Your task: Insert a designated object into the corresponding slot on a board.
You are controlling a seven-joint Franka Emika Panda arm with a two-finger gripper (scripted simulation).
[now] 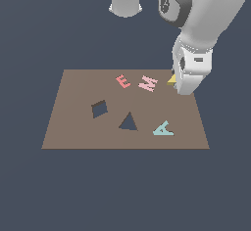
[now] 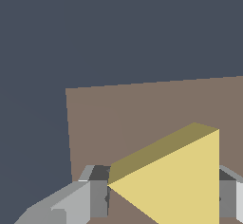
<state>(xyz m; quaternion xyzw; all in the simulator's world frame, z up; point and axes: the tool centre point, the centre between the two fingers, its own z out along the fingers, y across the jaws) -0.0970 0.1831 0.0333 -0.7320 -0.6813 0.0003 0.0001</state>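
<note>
Simulated scene: flat featureless grey-blue ground [image 1: 29,191]

Letter pieces on board [image 1: 73,122]: pink E [image 1: 123,81], pink M [image 1: 147,83], teal A [image 1: 163,128]. No other text.

Plain brown board [image 1: 73,127], lower centre of frame, with dark slot [image 1: 128,123] and dark diamond hole [image 1: 99,109]. Pink letters [image 1: 123,81], teal letter A [image 1: 163,128], yellow triangle block [image 2: 180,185]. White and grey arm [image 1: 206,14], upper right.
</note>
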